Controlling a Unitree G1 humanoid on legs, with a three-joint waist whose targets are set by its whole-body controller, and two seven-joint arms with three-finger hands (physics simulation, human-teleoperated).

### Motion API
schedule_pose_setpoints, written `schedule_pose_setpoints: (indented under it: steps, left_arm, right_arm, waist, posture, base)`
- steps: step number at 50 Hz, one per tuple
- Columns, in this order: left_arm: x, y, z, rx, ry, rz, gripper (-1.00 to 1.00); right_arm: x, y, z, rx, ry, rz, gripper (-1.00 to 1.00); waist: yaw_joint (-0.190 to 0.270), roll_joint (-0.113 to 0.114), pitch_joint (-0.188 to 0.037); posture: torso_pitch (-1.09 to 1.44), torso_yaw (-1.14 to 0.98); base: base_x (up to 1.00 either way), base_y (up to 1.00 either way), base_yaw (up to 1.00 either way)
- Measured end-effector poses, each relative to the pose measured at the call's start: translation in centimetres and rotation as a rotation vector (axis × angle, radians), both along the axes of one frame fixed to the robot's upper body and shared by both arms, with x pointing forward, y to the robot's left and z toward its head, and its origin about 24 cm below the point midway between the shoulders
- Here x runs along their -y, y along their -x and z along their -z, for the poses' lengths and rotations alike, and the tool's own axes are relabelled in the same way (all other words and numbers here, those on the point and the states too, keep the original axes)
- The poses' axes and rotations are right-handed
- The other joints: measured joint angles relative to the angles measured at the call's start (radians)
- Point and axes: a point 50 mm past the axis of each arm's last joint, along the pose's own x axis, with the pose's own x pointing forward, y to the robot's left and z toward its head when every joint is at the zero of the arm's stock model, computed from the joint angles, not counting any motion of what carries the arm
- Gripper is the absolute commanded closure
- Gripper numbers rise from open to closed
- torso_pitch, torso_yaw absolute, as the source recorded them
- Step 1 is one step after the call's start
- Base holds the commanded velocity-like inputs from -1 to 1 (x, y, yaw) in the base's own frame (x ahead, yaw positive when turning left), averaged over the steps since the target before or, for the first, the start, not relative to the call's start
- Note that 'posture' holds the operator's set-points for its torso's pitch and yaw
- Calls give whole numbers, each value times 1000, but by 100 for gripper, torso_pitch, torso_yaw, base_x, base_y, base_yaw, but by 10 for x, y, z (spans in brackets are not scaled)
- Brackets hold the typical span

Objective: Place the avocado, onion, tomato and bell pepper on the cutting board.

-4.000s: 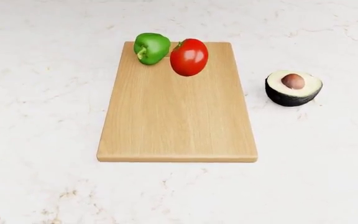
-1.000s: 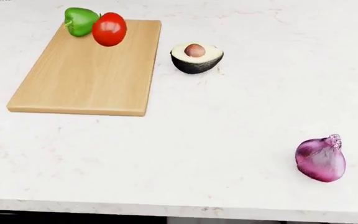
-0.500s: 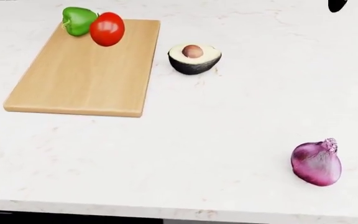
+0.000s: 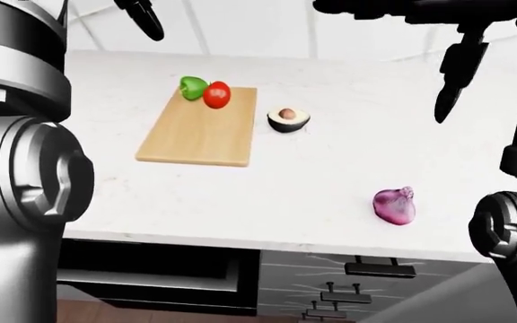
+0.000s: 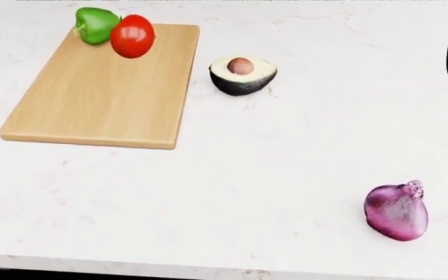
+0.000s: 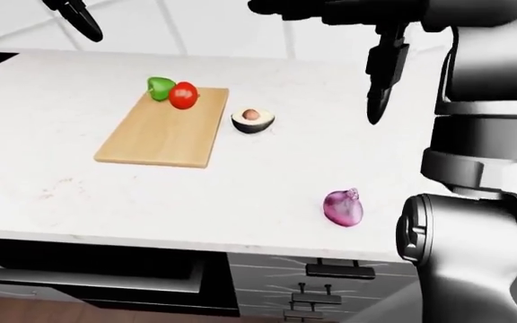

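Observation:
The wooden cutting board (image 5: 99, 81) lies at the upper left of the head view. A green bell pepper (image 5: 94, 24) and a red tomato (image 5: 132, 36) rest side by side at its top end. An avocado half (image 5: 242, 74) with its pit up sits on the counter just right of the board. A red onion (image 5: 397, 211) lies alone at the lower right, near the counter's edge. My right hand (image 6: 383, 70) hangs open high above the counter, behind the onion and to the right of the avocado, holding nothing. Only a stretched finger of my left hand (image 4: 146, 17) shows, at the top left of the eye views.
White marble counter (image 5: 286, 163) carries everything; its near edge runs along the bottom of the head view. Dark drawers with handles (image 4: 380, 268) sit below it. A tiled wall (image 4: 240, 27) rises behind. My own arm links fill the sides of the eye views.
The camera has moved: the board slid to the upper left of the view and the onion came in. A dark finger of my right hand has dropped lower at the right edge.

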Motion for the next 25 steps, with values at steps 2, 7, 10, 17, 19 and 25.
schedule_pose_setpoints:
  steps: [2, 7, 10, 17, 19, 25]
  left_arm:
    - [0, 0, 0, -1, 1, -1, -100]
    - [0, 0, -1, 2, 1, 0, -100]
    - [0, 0, -1, 3, 1, 1, -100]
    - [-1, 0, -1, 2, 2, 0, -100]
    - [-1, 0, 0, 0, 1, 0, -100]
    - [-1, 0, 1, -5, 2, -2, -100]
  right_arm:
    - [-1, 5, 3, -8, 6, -9, -100]
    - [-7, 17, 10, -27, 25, -38, -100]
    - [-10, 25, 17, -34, 34, -58, -100]
    - [-16, 35, 34, -57, 55, -93, -100]
    - [-15, 38, 39, -59, 60, -97, -100]
    - [-15, 48, 46, -74, 74, -99, -100]
  waist:
    - [0, 0, -1]
    - [0, -1, -2]
    - [1, -2, -3]
    - [0, 0, -4]
    - [0, 0, -5]
    - [-1, 0, -6]
  posture:
    - [0, 0]
    - [0, 0]
    - [0, 0]
    - [0, 0]
    - [0, 0]
    - [0, 0]
  base:
    - [0, 0, 0]
    - [0, 0, 0]
    - [0, 0, 0]
    - [0, 0, 0]
    - [0, 0, 0]
    - [0, 0, 0]
